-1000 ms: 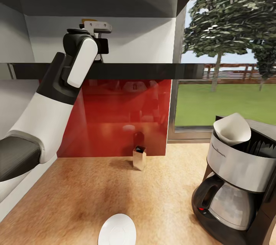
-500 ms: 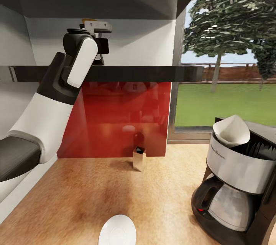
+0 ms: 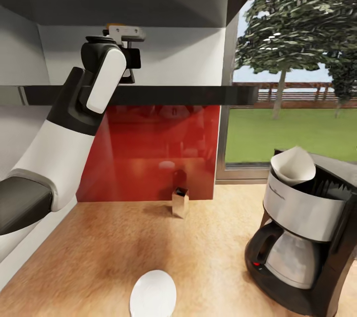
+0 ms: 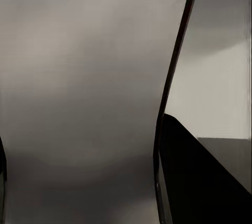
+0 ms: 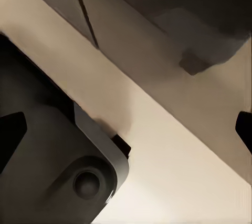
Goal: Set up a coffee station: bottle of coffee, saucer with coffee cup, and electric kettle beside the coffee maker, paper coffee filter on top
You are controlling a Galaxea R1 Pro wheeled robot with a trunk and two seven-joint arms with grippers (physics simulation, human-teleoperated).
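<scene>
White paper filter (image 3: 292,164) sits atop the coffee maker (image 3: 302,230); my left gripper (image 3: 130,61) reaches over the shelf (image 3: 148,95), grip state unclear.

Colour rundown: the countertop (image 3: 99,257) is a warm mottled tan-orange, kind of cork-looking. Backsplash panel (image 3: 148,153) is glossy deep red with faint reflections. The shelf (image 3: 173,95) edge is near black, and the wall above it is pale grey. The coffee maker (image 3: 302,237) is brushed silver on a black body, with a tiny red light down low, and the paper coffee filter (image 3: 293,165) is off-white. The saucer (image 3: 153,295) is plain white. The left arm (image 3: 74,128) is white with charcoal joints. Green lawn (image 3: 292,133) outside.
</scene>
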